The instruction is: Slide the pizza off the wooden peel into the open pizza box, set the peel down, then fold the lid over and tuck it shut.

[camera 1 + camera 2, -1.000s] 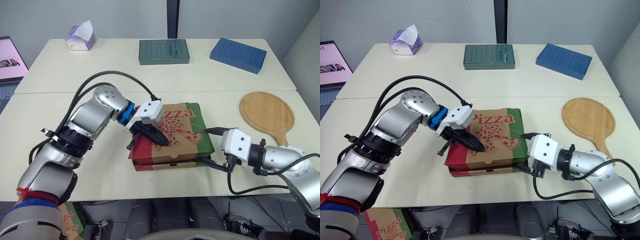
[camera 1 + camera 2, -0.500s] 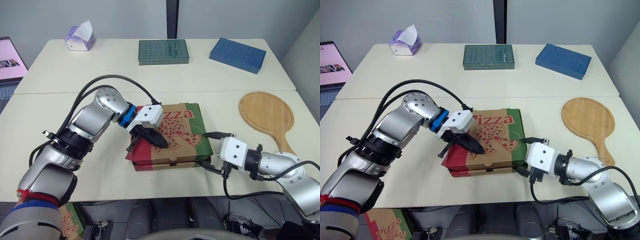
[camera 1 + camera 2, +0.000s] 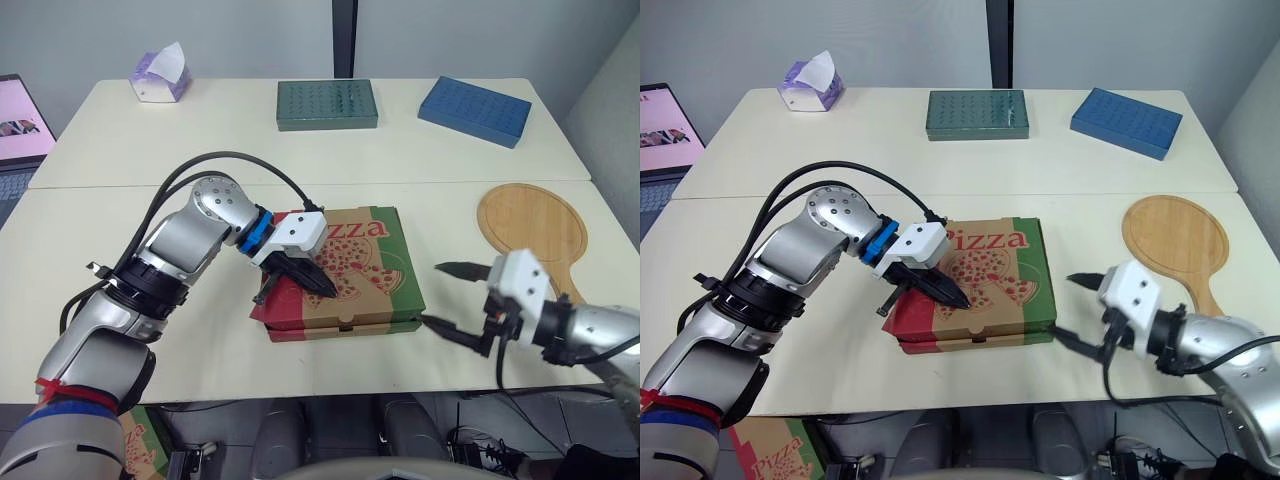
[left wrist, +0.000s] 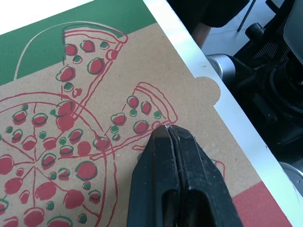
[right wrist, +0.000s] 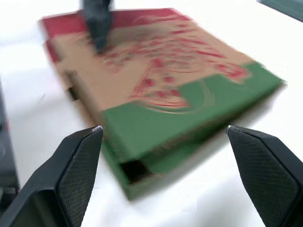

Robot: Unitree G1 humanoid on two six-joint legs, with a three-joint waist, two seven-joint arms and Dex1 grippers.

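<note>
Desk [image 3: 120, 210]: carries everything; the task's things sit on its front half, within reach of both arms.
Box [image 3: 375, 260]: at the middle of the desk's front edge, lid folded flat over it. The pizza is judged to be inside. Whether the front flap is fully tucked cannot be told.
Peel [image 3: 532, 225]: flat by the desk's right edge, disc bare, handle toward the front edge. It lies apart from the box, so it looks set aside and out of the way of the lid.
Left arm: bent at the elbow, reaching in from the left and angled down onto the lid.
Right arm: low along the front edge, forearm aimed at the box's right front corner.
Right gripper [image 3: 433, 294]: fingers spread wide, empty, near that corner but clear of it. Likely placed to press the side or flap in.
Left gripper [image 4: 168, 130]: fingers closed together with nothing between them, tips on the lid close to its front edge. This is probably to hold the lid down during the tuck.
</note>
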